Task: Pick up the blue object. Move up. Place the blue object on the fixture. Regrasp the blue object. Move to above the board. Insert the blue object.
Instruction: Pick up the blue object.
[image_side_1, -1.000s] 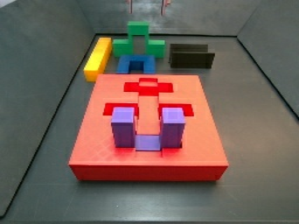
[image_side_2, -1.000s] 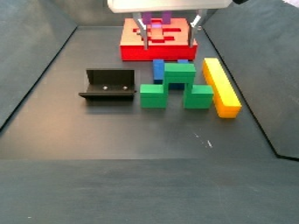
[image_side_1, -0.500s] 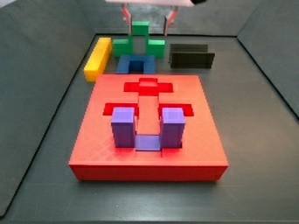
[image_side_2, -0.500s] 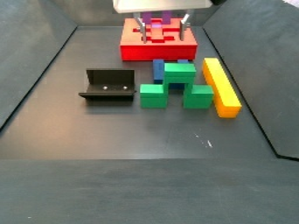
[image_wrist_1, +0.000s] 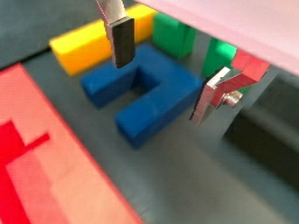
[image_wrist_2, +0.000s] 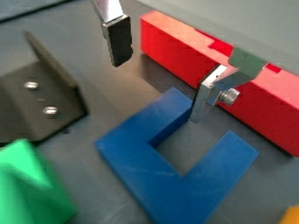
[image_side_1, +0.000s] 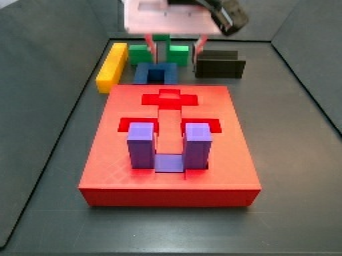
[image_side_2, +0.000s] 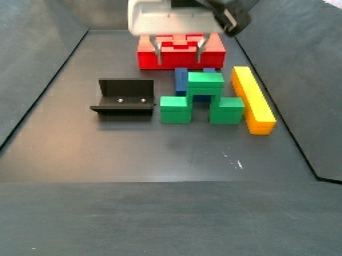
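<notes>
The hand (image_wrist_2: 163, 66) hangs with its fingers spread wide over the blue object (image_wrist_2: 176, 162), which lies flat on the floor between the board (image_wrist_2: 222, 66) and the green block (image_side_2: 203, 97), lined up to straddle one prong for the pickup.

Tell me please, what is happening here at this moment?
The Panda arm holds its open pincer over the blue object, which lies flat on the floor between the red board and the green block. The fingers hang above one of its prongs without gripping it. In a wrist view the fixture stands nearby, with nothing on it. A purple block already sits in the board.
</notes>
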